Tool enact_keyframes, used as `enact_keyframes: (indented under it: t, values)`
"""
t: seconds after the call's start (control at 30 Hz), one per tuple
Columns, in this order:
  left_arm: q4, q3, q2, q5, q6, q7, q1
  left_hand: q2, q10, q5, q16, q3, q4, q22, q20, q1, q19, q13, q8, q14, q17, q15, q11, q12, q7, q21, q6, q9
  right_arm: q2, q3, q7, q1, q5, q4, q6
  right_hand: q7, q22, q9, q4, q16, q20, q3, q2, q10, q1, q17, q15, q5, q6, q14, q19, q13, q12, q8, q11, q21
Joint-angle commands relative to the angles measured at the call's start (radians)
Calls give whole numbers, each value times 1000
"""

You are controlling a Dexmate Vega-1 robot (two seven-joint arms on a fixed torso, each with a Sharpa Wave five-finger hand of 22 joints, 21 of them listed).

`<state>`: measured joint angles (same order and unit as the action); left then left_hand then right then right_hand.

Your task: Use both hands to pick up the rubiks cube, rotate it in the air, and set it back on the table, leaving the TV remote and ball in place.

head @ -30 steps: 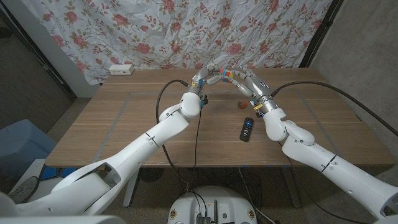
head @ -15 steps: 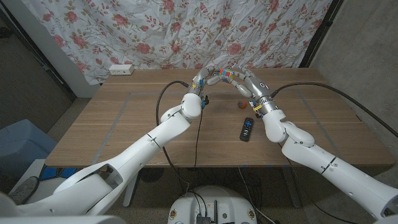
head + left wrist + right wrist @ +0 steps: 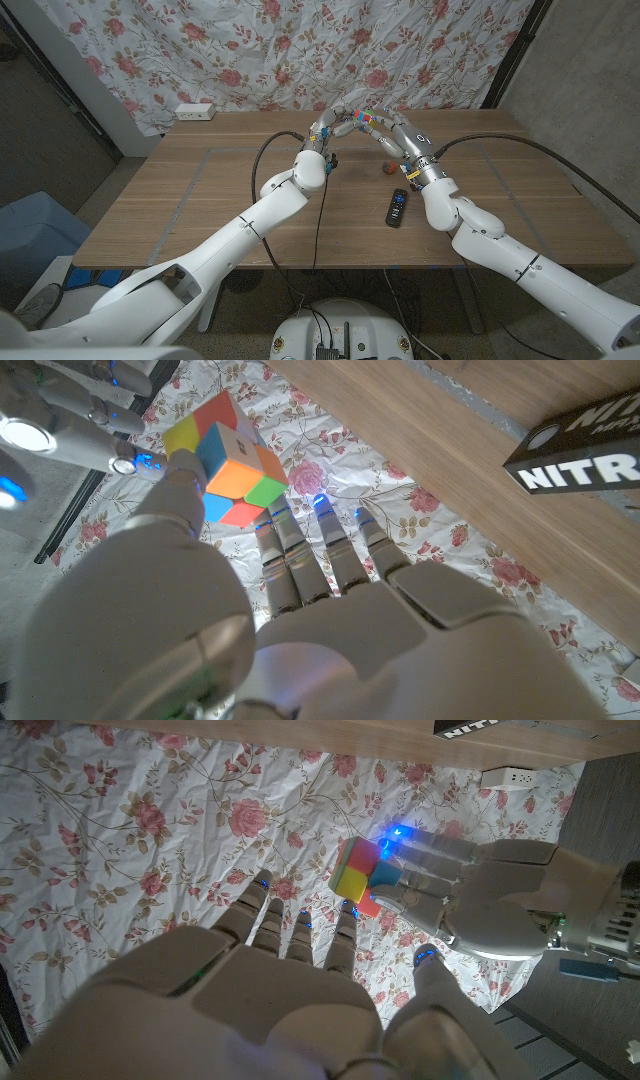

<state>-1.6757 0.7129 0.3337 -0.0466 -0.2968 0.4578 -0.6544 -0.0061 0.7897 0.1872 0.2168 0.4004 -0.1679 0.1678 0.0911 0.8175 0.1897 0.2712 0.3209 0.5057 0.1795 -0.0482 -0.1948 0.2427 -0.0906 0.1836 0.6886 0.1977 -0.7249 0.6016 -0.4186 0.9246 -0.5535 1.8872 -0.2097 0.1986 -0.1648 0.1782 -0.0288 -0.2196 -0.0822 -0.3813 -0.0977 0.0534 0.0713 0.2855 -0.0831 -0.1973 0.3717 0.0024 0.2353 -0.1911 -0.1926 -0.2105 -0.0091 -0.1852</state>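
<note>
cube (image 3: 361, 117) aloft, that is the sum of it: the rubiks cube hangs clear of the wooden table (image 3: 200, 200), up against the flowered curtain (image 3: 250, 50) at about twelve o'clock in the head view, caught between the two hands. the left hand (image 3: 335, 122) comes at it from the nine o'clock side and the right hand (image 3: 392, 128) from the three o'clock side. in the left wrist view the cube (image 3: 228, 458) shows orange, green, blue, yellow and pink squares, with the left hand's (image 3: 300, 600) thumb pressed to one side of it and the right hand's fingers (image 3: 90, 450) meeting it from the far side; the left hand's other fingers stand straight and a little apart, the nearest ones touching the cube. in the right wrist view the cube (image 3: 362, 875) sits on the left hand's (image 3: 480, 905) fingertips, while the right hand's (image 3: 280, 980) own fingers reach toward it, slightly spread; i cannot tell from there which of them actually touch it.

the small red ball (image 3: 386, 168) lies on the table at about six o'clock from the cube, under the right forearm. the black tv remote (image 3: 397, 207) lies farther toward six o'clock, just beside the right arm, lengthwise toward the robot. a white power strip (image 3: 195, 111) sits at the table's far edge, near ten o'clock.
</note>
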Motion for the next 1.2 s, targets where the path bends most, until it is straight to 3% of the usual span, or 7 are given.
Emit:
enact_keyframes:
  t: [0.03,0.4,1.2]
  values:
    - [9,-10,-15,28,14,4,-3,12,37,8,3,2,1,3,-3,-1,6,6,3,7,1,-98,-24,2,19,7,32,1,10,9,-15,8,-18,-5,-9,2,-3,3,-4,-8,2,-9,-39,9,-6,4,5,1,14,5,6,-3,-6,-4,-4,-4]
    - [6,-19,-19,63,17,1,-10,11,30,7,0,-1,3,3,-1,-6,4,6,-1,3,1,-95,-23,-3,17,6,32,2,20,18,-39,14,-32,-12,-7,0,-3,3,-6,-12,14,-12,-41,20,-3,4,15,1,25,10,6,-3,-10,-2,-4,-4]
    - [13,-24,-27,97,28,5,-6,13,37,7,0,-4,3,3,-1,-9,6,6,-6,5,1,-96,-23,-4,22,6,38,2,32,32,-57,21,-39,-32,-4,-5,-3,4,-8,-14,12,-16,-42,23,0,5,17,2,42,11,10,-3,-10,1,-4,-5]
